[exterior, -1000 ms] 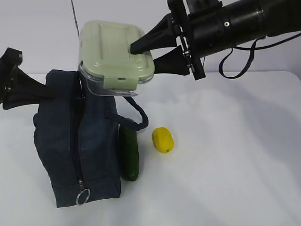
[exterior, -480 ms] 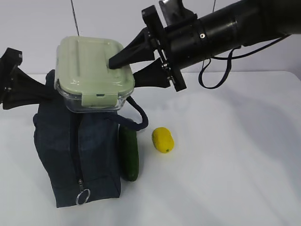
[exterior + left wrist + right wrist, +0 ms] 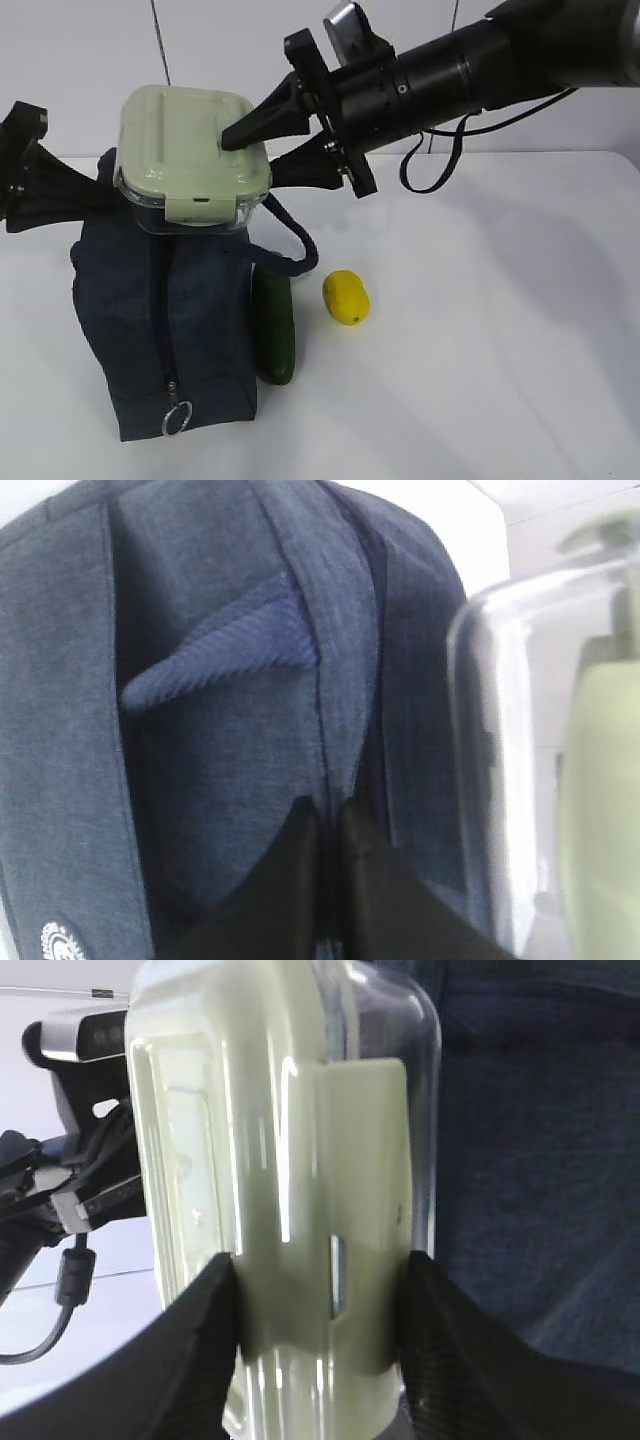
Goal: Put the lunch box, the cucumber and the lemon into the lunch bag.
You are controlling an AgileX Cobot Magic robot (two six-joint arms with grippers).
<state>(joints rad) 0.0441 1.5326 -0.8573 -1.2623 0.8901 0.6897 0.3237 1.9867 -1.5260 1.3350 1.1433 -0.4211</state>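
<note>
Right end effector (image 3: 262, 150) grasps lunch box (image 3: 190, 150) — lid up, flat; left end effector (image 3: 330, 880) clenched on lunch bag (image 3: 165, 310).

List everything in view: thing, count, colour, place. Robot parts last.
lunch box: one, clear with pale green lid, held above the top of the bag.
lunch bag: one, dark navy-grey, upright on the left of the table.
zipper ring: one, metal, at the bag's lower front.
cucumber: one, dark green, on the table against the bag's right side.
lemon: one, yellow, on the table right of the cucumber, apart from it.
table: one, white.
left gripper: one, black, pinching the bag's fabric.
right gripper: one, black, clamped on the lunch box across lid and base.
</note>
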